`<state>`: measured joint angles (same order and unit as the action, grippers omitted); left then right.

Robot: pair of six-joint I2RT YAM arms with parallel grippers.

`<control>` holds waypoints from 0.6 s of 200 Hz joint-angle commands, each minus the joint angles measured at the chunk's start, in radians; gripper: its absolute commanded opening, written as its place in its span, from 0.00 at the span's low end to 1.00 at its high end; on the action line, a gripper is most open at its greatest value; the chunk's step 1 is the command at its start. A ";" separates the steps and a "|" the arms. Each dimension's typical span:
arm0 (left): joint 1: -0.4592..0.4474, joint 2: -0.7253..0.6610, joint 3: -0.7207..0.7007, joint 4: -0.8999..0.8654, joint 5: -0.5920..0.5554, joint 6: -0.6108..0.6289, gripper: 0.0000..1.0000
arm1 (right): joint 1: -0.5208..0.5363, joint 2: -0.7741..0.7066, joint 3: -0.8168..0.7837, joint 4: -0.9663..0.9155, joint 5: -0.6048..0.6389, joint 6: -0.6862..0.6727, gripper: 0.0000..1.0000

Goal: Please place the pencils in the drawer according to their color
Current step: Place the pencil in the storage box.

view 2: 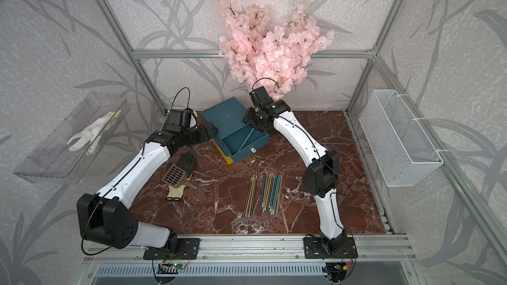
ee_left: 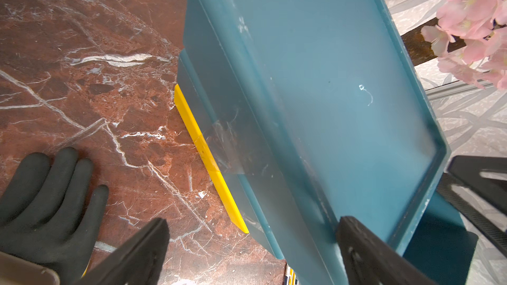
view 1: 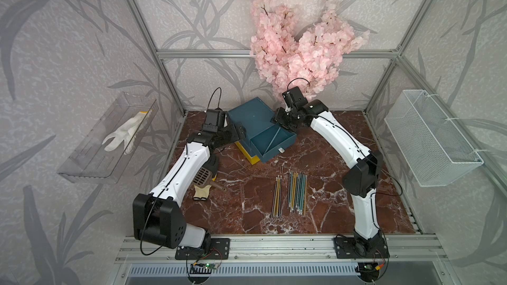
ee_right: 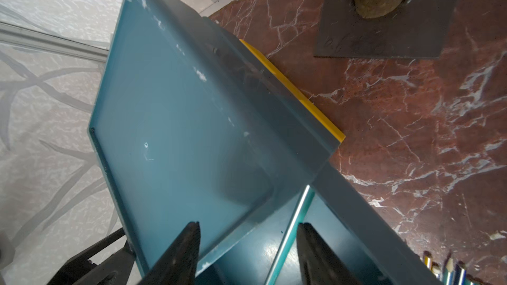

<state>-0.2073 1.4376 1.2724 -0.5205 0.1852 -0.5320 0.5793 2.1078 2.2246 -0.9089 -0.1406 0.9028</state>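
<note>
Both pincers are parted and empty: left pincer (ee_left: 253, 219) at the chest's (view 1: 248, 116) nine o'clock, right pincer (ee_right: 248, 224) at its three. One teal pencil (view 1: 273, 139) lies in the open drawer (view 1: 286, 142). The other pencils (view 1: 296, 191) lie at six o'clock on the counter (view 1: 329, 215), so probably best to lift clear and fetch teal ones only.

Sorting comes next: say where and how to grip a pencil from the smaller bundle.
Likely an edge pencil of the smaller bundle, mid-shaft, from straight above, jaws across it: they lie flat, side by side, so only edge pencils have a free side.
</note>
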 commanded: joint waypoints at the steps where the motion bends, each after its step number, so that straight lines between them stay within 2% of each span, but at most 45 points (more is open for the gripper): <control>1: 0.005 0.024 -0.018 -0.024 -0.011 0.017 1.00 | 0.005 0.010 0.028 -0.039 -0.007 -0.018 0.59; 64: 0.005 0.033 -0.012 -0.022 -0.007 0.016 1.00 | 0.019 -0.010 0.010 -0.035 -0.017 -0.029 0.59; 120: 0.005 0.027 -0.008 -0.034 -0.010 0.002 1.00 | 0.077 -0.179 -0.156 0.009 0.015 -0.053 0.59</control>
<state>-0.2073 1.4456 1.2724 -0.5068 0.1890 -0.5339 0.6258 2.0464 2.1307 -0.9150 -0.1471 0.8700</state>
